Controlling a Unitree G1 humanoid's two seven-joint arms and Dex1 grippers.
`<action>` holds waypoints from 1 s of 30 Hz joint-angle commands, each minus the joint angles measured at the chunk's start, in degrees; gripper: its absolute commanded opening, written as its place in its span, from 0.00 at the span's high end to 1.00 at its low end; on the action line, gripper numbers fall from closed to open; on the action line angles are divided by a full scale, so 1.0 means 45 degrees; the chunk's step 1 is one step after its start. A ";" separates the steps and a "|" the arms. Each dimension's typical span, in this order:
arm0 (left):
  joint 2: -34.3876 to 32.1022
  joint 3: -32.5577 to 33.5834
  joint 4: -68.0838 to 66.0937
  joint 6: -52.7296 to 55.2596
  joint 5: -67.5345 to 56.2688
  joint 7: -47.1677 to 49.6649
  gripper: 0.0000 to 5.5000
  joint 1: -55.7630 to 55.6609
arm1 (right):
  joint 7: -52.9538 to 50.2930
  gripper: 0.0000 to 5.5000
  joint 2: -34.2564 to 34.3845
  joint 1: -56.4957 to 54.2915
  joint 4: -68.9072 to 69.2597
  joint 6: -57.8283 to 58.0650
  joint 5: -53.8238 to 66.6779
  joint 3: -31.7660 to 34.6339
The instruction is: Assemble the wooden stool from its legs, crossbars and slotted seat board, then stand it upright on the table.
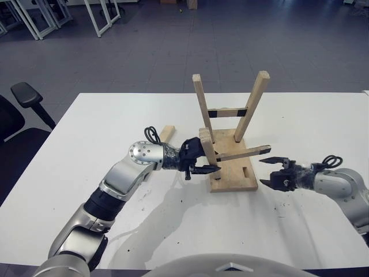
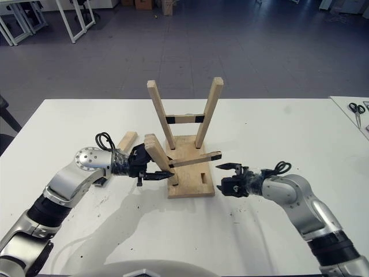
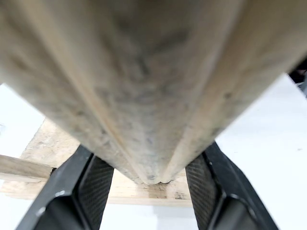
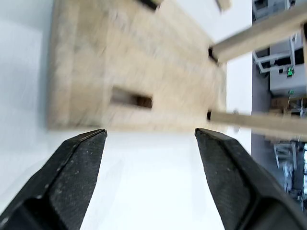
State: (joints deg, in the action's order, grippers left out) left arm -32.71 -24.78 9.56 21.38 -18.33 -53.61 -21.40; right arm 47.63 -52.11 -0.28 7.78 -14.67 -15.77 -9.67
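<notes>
Toward the left of the worktop (image 1: pixel 86 133), a loose wooden piece (image 1: pixel 166 133) lies flat just behind the left arm's wrist. It is probably a part waiting its turn.

Next to it the left pincer (image 1: pixel 207 166) is clamped on a leg (image 1: pixel 209 151), one pad on each side of the wood as the left wrist view shows. The leg leans a little, with its lower end at the near left corner of the seat board (image 1: pixel 233 176). Whether that end is seated in a slot I cannot tell. The grip low on the leg looks meant to steer the end down into the board. A crossbar (image 1: pixel 245 153) sticks out from this leg to the right, its far end free above the board.

The seat board lies flat about the middle of the worktop, underside up so the parts can be pressed in from above. At its far side two legs (image 1: pixel 203 107) already stand, splayed apart and joined by a short crossbar (image 1: pixel 228 112) with dark ends.

An empty slot (image 1: pixel 246 171) shows near the board's right edge. Just beside that edge is the right pincer (image 1: pixel 264 172), low over the worktop, fingers spread wide and holding nothing. It seems placed to brace the board or catch the free crossbar end.
</notes>
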 commanded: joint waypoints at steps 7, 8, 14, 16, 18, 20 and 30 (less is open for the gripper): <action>-0.1782 -0.3026 -0.1257 0.0430 0.4026 0.1068 0.63 0.1873 | -0.1453 0.38 0.2351 -0.1853 0.0125 0.3611 0.1399 0.1287; -0.1731 -0.3121 -0.1256 0.0309 0.4075 0.1070 0.63 0.1800 | -0.1800 0.38 0.2823 -0.1979 0.0129 0.4317 0.1859 0.1665; -0.1530 -0.2490 -0.1786 -0.1121 0.3617 0.0501 0.63 0.0119 | -0.3103 0.38 0.3080 -0.2277 -0.0829 0.5144 0.1689 0.2384; -0.1512 -0.2255 -0.2181 -0.1478 0.3478 0.0235 0.63 -0.0463 | -0.3331 0.38 0.3108 -0.2244 -0.1117 0.5038 0.1566 0.2280; -0.1477 -0.2025 -0.2502 -0.1724 0.3178 -0.0044 0.63 -0.0865 | -0.3513 0.38 0.3132 -0.2138 -0.1116 0.5033 0.1546 0.2192; -0.1465 -0.1782 -0.2453 -0.1737 0.2658 -0.0333 0.63 -0.1022 | -0.3585 0.38 0.3189 -0.2040 -0.0992 0.5077 0.1582 0.2084; -0.0560 0.0537 -0.1545 -0.2116 0.0399 -0.1281 0.42 -0.0683 | -0.3462 0.38 0.3322 -0.1880 -0.0789 0.5147 0.1696 0.1807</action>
State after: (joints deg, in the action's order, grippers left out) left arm -34.94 -25.31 2.35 13.19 -15.50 -58.43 -25.38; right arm 31.66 -37.13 -8.20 3.90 7.79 -8.29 -1.34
